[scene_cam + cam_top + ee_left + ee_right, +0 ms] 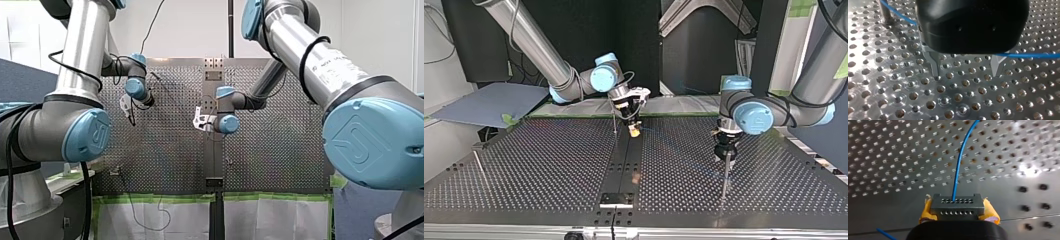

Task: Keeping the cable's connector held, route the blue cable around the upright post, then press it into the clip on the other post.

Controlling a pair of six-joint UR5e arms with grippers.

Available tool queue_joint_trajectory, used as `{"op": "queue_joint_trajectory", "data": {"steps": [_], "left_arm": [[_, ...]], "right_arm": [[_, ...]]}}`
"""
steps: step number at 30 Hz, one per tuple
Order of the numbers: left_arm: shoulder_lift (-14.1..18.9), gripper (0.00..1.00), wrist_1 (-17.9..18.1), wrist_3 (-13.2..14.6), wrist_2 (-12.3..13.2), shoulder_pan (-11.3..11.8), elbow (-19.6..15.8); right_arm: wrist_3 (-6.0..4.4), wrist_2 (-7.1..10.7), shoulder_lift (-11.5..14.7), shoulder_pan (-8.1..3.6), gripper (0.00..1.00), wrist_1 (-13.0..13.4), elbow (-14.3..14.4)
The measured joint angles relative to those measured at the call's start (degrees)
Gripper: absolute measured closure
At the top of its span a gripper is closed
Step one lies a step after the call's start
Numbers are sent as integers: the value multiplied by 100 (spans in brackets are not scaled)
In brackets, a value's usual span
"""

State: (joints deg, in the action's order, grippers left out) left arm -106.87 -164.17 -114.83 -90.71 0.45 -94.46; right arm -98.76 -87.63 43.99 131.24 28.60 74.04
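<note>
My right gripper (959, 216) has its jaws clamped, yellow pads (927, 211) on either side, on the grey, hole-lined rectangular connector (956, 203). It hangs over the perforated metal table (549, 160), by the middle of the edge nearest the arms. The thin blue cable (958, 167) leaves the connector and runs ahead across the table. Nearer the edge at the top view's right, my left gripper (966, 70) holds its metal fingers (934, 65) apart, gripping nothing. The cable crosses under its black body, passing just beside a slim upright metal post (885, 12).
</note>
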Motion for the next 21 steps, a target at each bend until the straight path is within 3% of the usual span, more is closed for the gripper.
{"op": "queue_joint_trajectory", "data": {"steps": [12,21], "left_arm": [[-80,0,69,-12,10,8,1],[-82,0,101,-12,23,22,0]], "right_arm": [[4,-62,-564,5,100,9,1],[4,-130,-809,2,100,26,23]]}}
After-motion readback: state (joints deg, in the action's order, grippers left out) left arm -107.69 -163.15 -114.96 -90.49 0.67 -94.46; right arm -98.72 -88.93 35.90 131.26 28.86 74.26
